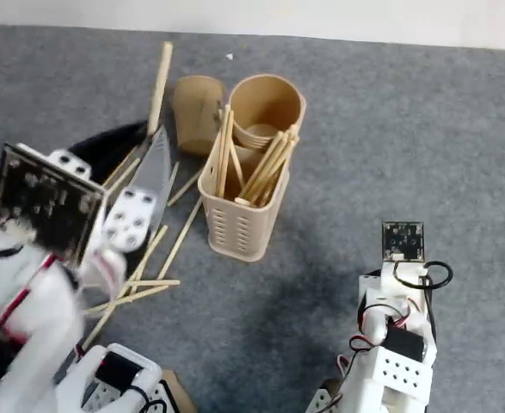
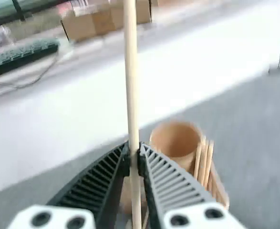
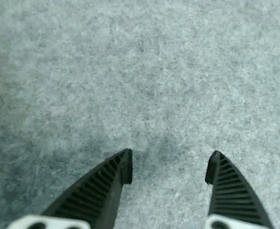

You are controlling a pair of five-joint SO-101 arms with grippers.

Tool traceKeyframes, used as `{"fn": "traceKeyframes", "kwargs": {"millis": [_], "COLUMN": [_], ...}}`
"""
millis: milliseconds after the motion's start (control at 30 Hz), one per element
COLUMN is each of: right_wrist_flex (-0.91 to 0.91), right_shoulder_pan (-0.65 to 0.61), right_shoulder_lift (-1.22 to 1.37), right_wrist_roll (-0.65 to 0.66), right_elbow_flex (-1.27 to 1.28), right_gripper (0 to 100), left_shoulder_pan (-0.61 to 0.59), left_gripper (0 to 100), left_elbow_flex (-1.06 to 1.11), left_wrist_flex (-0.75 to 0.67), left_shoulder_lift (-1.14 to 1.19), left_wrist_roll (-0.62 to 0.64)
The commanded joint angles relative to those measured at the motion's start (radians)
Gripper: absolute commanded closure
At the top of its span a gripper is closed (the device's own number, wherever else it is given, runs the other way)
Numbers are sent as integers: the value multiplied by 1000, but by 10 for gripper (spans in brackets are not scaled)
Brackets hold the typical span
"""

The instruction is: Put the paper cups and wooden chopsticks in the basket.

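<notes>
The tan slotted basket stands mid-table with several wooden chopsticks and a paper cup inside. A second paper cup sits just left of it on the table. My left gripper is left of the basket, shut on one long chopstick that points away toward the far edge. In the left wrist view the gripper pinches that chopstick, with a paper cup and the basket's chopsticks beyond. My right gripper hangs open over bare carpet.
Several loose chopsticks lie scattered on the grey carpet beside and under the left arm. The right arm sits at the near right, well apart from the basket. Open carpet lies to the right of the basket.
</notes>
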Motion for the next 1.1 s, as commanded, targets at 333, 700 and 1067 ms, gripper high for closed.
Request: {"fn": "traceKeyframes", "kwargs": {"millis": [333, 700, 1067], "right_wrist_flex": [-18, -18, -18], "right_shoulder_pan": [-10, -10, -10], "right_shoulder_lift": [-13, -13, -13], "right_wrist_roll": [8, 9, 9], "right_elbow_flex": [33, 33, 33], "right_gripper": [738, 738, 738], "left_shoulder_pan": [85, 59, -337], "left_gripper": [996, 809, 838], "left_elbow_flex": [145, 309, 335], "left_wrist_flex": [-361, -385, -328], "left_shoulder_lift": [188, 91, 25], "left_wrist_roll": [150, 147, 147]}}
